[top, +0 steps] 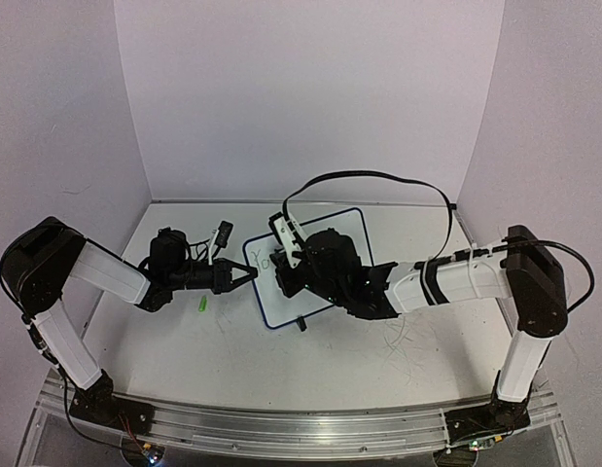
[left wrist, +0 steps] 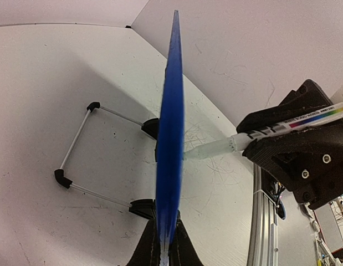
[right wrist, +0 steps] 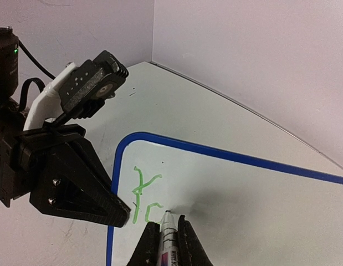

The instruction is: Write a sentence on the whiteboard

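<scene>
right tool (right wrist: 167, 223): closed on the marker (right wrist: 170, 246), which lies along the fingers with its tip outward.
marker: the tip touches the board (right wrist: 243, 194) just beside the newest green stroke. From the left wrist its long axis runs from the right tool across to the board's face.
left tool (left wrist: 165, 228): closed on the board's left rim, one finger on each face.
board: mid-table (top: 184, 360) between the two tools. Its long axis runs left to right, the right end turned a little away from the arms. It is white with a thin blue rim and rounded corners.
stand (left wrist: 77, 145): a wire frame with black tips, behind the board.
sentence (right wrist: 142, 194): thin green, only a "Y" and one curved stroke, at the board's left end.
hidden: the right arm covers the board's near right corner from above. From the left wrist the board is edge-on, its face unseen.
green piece (top: 201, 305): lies on the table near the left tool; too small to tell what it is.
</scene>
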`<state>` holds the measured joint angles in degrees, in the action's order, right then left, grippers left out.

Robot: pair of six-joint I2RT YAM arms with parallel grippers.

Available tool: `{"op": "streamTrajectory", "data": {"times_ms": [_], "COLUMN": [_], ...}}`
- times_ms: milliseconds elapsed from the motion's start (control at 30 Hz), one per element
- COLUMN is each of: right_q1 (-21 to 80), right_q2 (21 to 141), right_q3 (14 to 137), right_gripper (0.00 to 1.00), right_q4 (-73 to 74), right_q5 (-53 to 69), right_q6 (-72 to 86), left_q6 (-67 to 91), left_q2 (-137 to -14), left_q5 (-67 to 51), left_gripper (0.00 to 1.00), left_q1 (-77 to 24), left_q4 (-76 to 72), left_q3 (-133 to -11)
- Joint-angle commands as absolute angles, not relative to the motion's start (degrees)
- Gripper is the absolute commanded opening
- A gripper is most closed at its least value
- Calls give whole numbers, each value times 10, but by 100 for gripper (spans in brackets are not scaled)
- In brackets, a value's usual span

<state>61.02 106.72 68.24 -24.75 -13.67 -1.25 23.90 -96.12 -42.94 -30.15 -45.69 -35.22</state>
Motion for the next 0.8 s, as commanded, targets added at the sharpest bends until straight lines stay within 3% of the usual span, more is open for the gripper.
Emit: {"op": "streamTrajectory", "data": {"times_ms": [0,533,767], "right_q1": [604,610,612], "right_q2": [1074,1086,1022], "right_q3": [708,717,675], "right_gripper": [0,0,0], "right_q4": [-260,-254,-257], "right_q5": [-143,-123,-93], "right_q6": [-11,-4,-4], "left_q6": [227,228,224], "left_q2": [-957,-958,-961], "left_q5": [-456,-455,-450], "left_gripper": [0,0,0], "left_q1": [-309,-308,-308], "left_q4": [-456,-456,-456], "left_q3": [-359,-361,-359]}}
